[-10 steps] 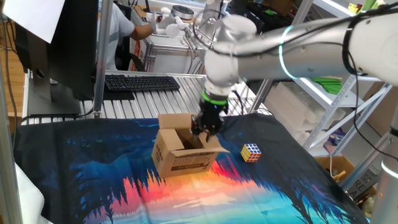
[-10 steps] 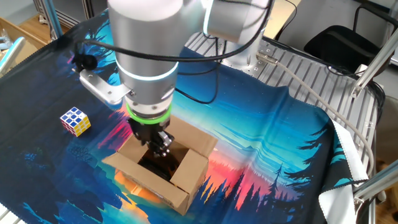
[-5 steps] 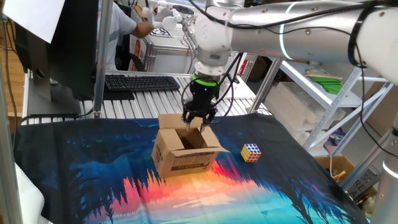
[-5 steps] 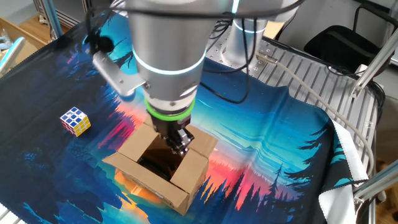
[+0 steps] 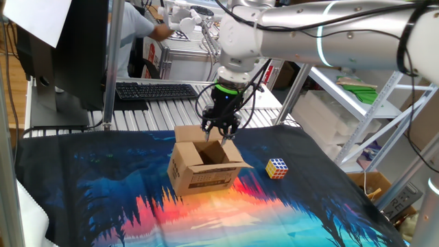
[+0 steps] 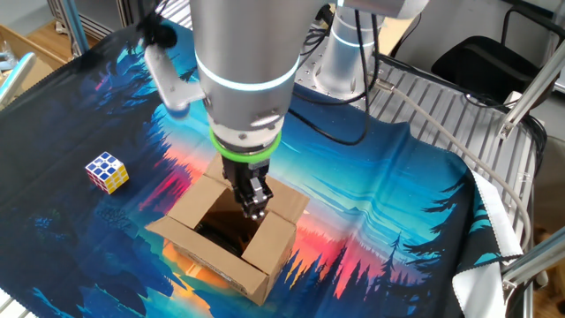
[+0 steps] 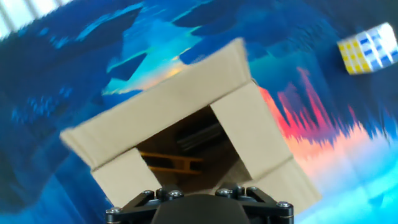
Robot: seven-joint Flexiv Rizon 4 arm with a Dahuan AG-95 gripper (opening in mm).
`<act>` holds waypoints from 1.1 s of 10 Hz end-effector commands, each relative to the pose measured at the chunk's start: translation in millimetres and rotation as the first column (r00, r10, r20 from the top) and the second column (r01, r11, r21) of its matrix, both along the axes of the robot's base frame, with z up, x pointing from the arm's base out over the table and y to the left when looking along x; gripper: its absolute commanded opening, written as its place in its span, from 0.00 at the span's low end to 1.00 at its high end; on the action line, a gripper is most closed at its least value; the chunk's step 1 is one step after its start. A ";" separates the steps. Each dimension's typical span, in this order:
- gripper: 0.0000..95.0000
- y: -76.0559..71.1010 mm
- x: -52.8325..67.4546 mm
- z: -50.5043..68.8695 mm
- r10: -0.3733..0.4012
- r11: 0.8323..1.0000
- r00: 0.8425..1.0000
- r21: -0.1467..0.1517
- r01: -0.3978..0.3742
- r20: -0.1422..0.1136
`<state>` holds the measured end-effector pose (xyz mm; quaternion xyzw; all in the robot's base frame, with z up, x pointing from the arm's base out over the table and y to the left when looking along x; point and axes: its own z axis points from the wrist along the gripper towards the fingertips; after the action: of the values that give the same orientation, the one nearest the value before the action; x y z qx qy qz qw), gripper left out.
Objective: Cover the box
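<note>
Box [image 5: 203, 167] sits open beside the cube [image 5: 277, 167], printed side facing us.
We see the gripper [image 5: 219, 132] above its mouth, fingertips hard to read; grip state unclear, contents shadowed.

Matt brown cardboard box [image 5: 202, 167], printed cloth table cover [image 5: 103, 185], glossy plastic Rubik's cube [image 5: 277, 167], ribbed metal tabletop [image 6: 441, 106]

Robotics lab, metal shelving [image 5: 384, 103], keyboard [image 5: 156, 90] and monitor [image 5: 75, 48] behind cloth-covered table [image 5: 103, 199]
</note>
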<state>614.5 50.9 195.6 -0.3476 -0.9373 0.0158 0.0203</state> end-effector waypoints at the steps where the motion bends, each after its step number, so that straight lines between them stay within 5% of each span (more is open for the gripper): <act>1: 0.40 0.1 -0.8 3.3 -0.466 0.884 0.884 0.053 0.464 0.044; 2: 0.40 -0.8 -1.5 5.7 -0.516 0.856 0.856 0.059 0.513 0.036; 3: 0.60 -5.1 -5.3 16.3 -0.462 0.883 0.886 0.080 0.463 -0.024; 5: 0.60 -12.8 -18.0 34.9 -0.426 0.897 0.903 0.103 0.430 -0.053; 6: 0.40 -12.8 -18.0 34.9 -0.420 0.901 0.906 0.098 0.423 -0.054; 9: 0.40 -12.8 -18.0 34.9 -0.430 0.897 0.901 0.088 0.433 -0.058; 10: 0.60 -12.8 -18.0 34.9 -0.444 0.890 0.894 0.084 0.447 -0.055; 11: 0.60 -12.8 -18.0 34.9 -0.453 0.887 0.890 0.079 0.455 -0.046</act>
<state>596.4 37.5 229.9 -0.5953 -0.7995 -0.0458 0.0651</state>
